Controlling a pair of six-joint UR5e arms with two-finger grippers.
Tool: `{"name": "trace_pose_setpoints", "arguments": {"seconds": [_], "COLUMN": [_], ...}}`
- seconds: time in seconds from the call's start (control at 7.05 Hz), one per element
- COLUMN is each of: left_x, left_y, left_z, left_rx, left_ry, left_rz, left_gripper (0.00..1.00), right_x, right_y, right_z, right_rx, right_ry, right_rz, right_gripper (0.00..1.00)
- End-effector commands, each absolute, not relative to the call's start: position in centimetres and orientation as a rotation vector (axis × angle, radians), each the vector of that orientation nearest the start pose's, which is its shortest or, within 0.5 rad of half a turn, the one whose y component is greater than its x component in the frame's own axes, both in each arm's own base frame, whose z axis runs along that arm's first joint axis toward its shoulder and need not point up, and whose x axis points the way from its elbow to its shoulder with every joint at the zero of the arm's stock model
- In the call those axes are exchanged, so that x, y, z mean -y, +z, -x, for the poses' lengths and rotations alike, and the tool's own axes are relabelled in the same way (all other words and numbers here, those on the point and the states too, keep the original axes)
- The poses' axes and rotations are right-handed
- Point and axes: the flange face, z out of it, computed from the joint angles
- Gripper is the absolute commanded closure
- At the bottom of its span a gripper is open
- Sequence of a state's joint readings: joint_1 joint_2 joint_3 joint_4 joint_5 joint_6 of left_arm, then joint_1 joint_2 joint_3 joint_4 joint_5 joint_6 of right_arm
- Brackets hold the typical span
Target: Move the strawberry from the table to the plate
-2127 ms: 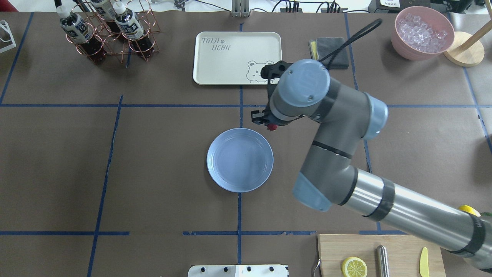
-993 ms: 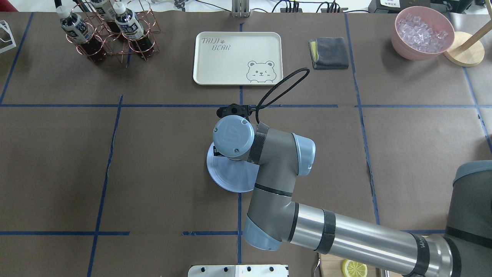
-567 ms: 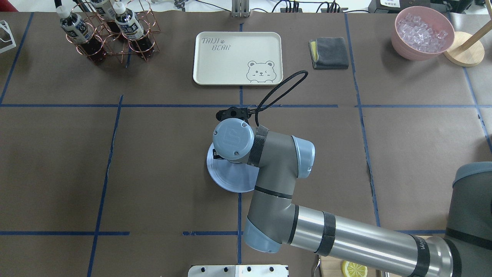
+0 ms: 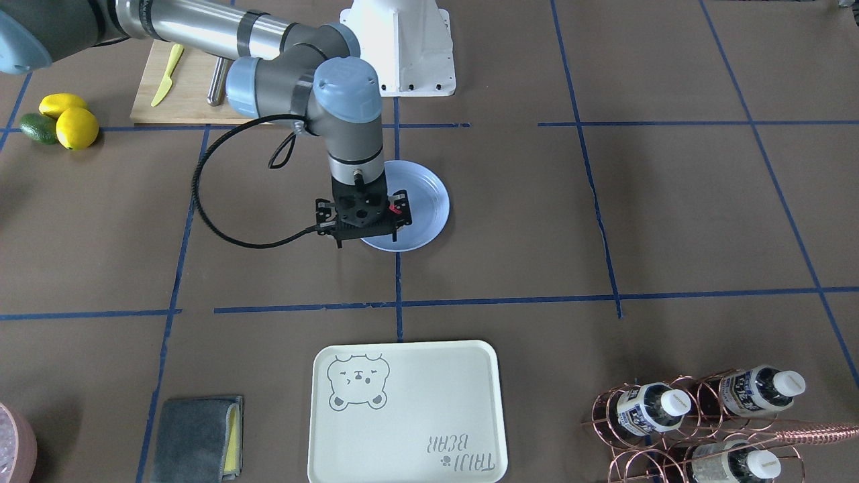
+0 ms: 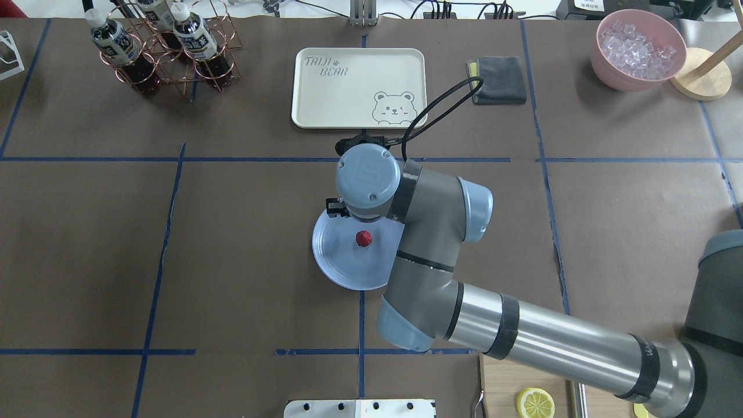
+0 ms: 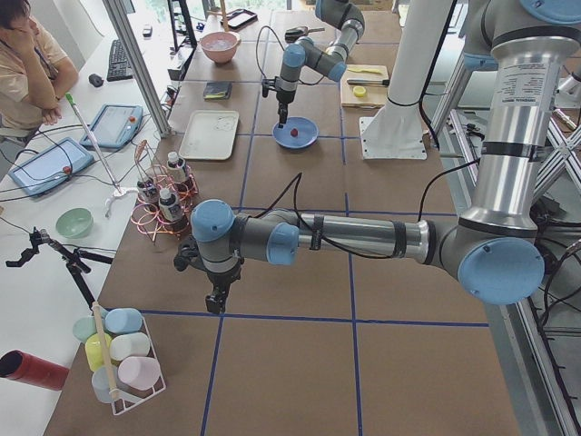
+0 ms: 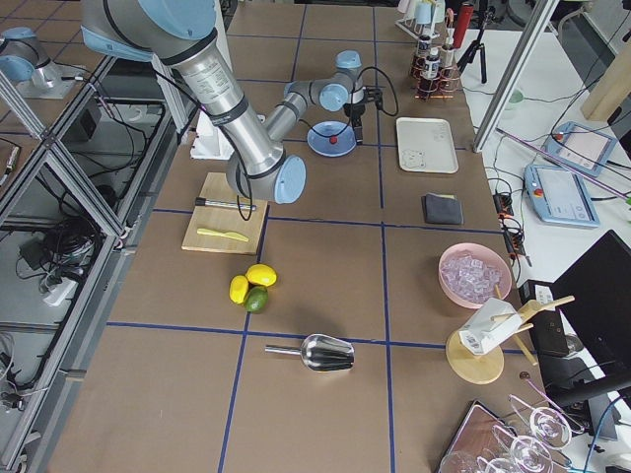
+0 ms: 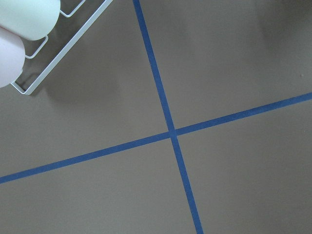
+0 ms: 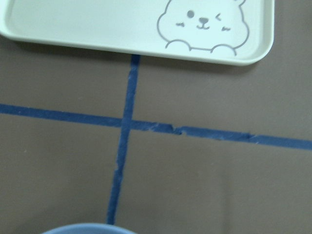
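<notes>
Well, from where I stood, furthest left was the left tool (image 6: 216,304), pointing down over bare brown paper near a white wire rack of pastel cups (image 6: 123,359). It showed only from the side and too small, so I could not tell whether its fingers were apart or together.

Next along the brown-paper bench with its blue tape grid (image 5: 232,232) stood a copper wire rack of dark drink bottles with white caps (image 5: 168,46), at the far edge. Toward the middle lay a cream rectangular tray printed with a bear (image 5: 348,87).

Nearer the robot than that tray sat the round light-blue plastic plate (image 5: 336,267), and the small dark-red strawberry (image 5: 364,238) lay on it, close to its centre, with nothing gripping it. The right tool (image 4: 367,236) hung above the plate's tray-side edge, fingers pointing down and spread apart, holding nothing and clear of the berry. Its grey and blue wrist covered that side of the plate from overhead.

Further right was a folded grey cloth with a yellow edge (image 5: 500,78), then a pink bowl of ice cubes (image 5: 638,49) at the far corner. Near the robot's base a lemon slice (image 5: 534,402) lay on a wooden board.
</notes>
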State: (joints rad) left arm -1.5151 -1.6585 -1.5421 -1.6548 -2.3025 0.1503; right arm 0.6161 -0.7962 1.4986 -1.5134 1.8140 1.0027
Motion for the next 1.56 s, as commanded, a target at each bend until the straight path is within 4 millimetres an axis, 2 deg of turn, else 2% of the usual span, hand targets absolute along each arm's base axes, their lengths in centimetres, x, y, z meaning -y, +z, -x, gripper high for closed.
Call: {"name": "trace_pose_setpoints", "arguments": {"seconds": [0.0,0.14,0.28,0.43,0.57,0.71,0.85,0.99,1.13,1.28,1.42], "left_x": [53.7,53.6,53.4,53.3,53.1,52.9,52.9,52.6,51.5,50.6,49.2], "left_y": [62.1,62.1,62.2,62.3,62.1,61.6,61.5,61.7,61.8,62.1,62.6], "left_z": [3.6,3.7,3.7,3.7,3.8,3.7,3.7,3.9,3.9,4.0,3.9], "left_rx": [-0.727,-0.727,-0.727,-0.727,-0.725,-0.726,-0.725,-0.724,-0.726,-0.727,-0.758], "left_ry": [0.252,0.250,0.249,0.247,0.249,0.252,0.254,0.250,0.247,0.241,0.237], "left_rz": [-0.169,-0.169,-0.167,-0.165,-0.169,-0.178,-0.180,-0.178,-0.176,-0.168,-0.156], "left_gripper": [0.00,0.00,0.00,0.00,0.00,0.00,0.00,0.00,0.00,0.00,0.00], "right_x": [59.6,61.4,61.9,61.6,60.4,58.4,56.8,53.3,51.1,50.0,48.7], "right_y": [29.2,34.9,41.5,47.2,52.1,56.2,58.6,62.8,64.9,65.5,66.8], "right_z": [39.5,31.7,23.2,15.5,8.8,3.7,1.3,-0.7,-3.8,-5.1,-5.4], "right_rx": [0.753,0.748,0.736,0.714,0.659,0.643,0.640,0.639,0.650,0.685,0.683], "right_ry": [-0.232,-0.335,-0.432,-0.495,-0.513,-0.471,-0.408,-0.368,-0.283,-0.182,-0.171], "right_rz": [-0.234,-0.238,-0.251,-0.262,-0.272,-0.249,-0.212,-0.173,-0.175,-0.152,-0.132], "right_gripper": [0.00,0.00,0.00,0.00,0.00,0.00,0.00,0.00,0.00,0.00,0.00]}}
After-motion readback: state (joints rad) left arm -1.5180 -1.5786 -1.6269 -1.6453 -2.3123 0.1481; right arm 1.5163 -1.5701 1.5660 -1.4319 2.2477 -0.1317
